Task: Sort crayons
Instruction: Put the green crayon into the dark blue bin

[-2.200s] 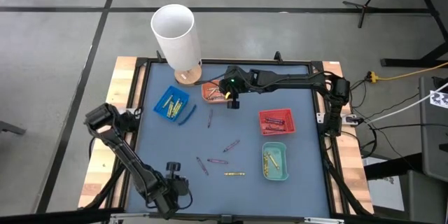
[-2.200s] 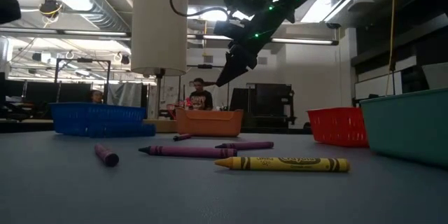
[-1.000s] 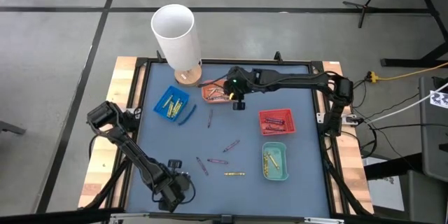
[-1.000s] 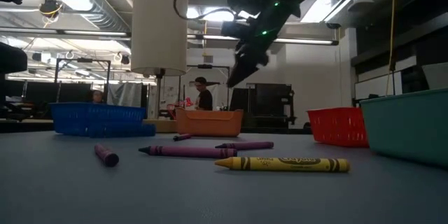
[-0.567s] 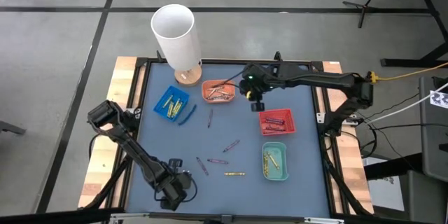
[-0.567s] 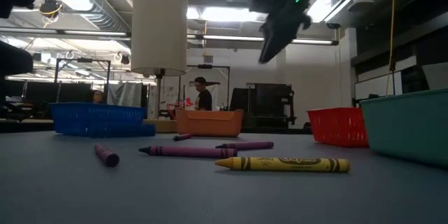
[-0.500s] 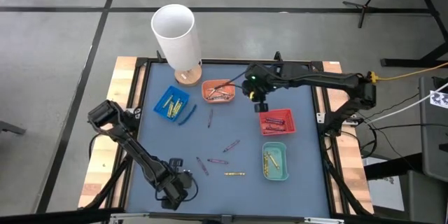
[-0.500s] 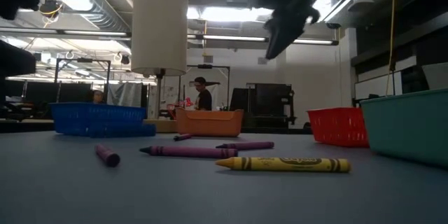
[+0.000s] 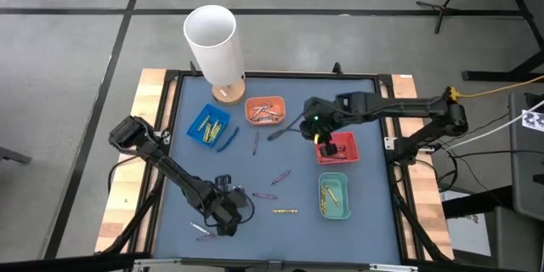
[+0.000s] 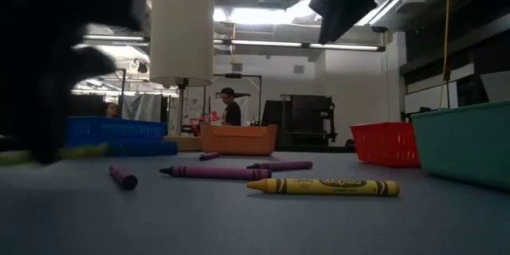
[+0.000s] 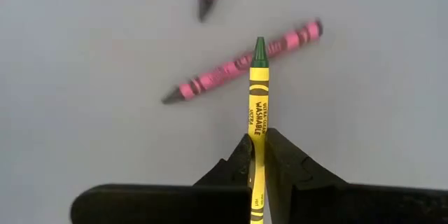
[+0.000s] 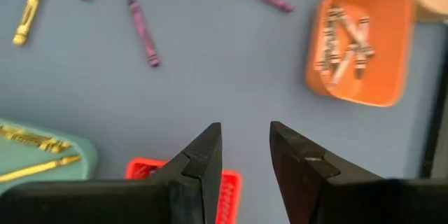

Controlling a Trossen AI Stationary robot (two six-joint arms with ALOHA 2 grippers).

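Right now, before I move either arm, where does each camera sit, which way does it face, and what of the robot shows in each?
High view: overhead, straight down on the table; both arms show.
Low view: table height, level across into the room; a yellow crayon on the mat lies nearest, dark arm parts overhead.
Left wrist view: looks past the left gripper, shut on a yellow crayon.
Right wrist view: looks down past the open right gripper at the orange tray.
Shared: high and right wrist views both show the orange tray.

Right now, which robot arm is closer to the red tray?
Right. Its open end effector hangs at the red tray's edge; the left end effector is far off, by the table's near edge.
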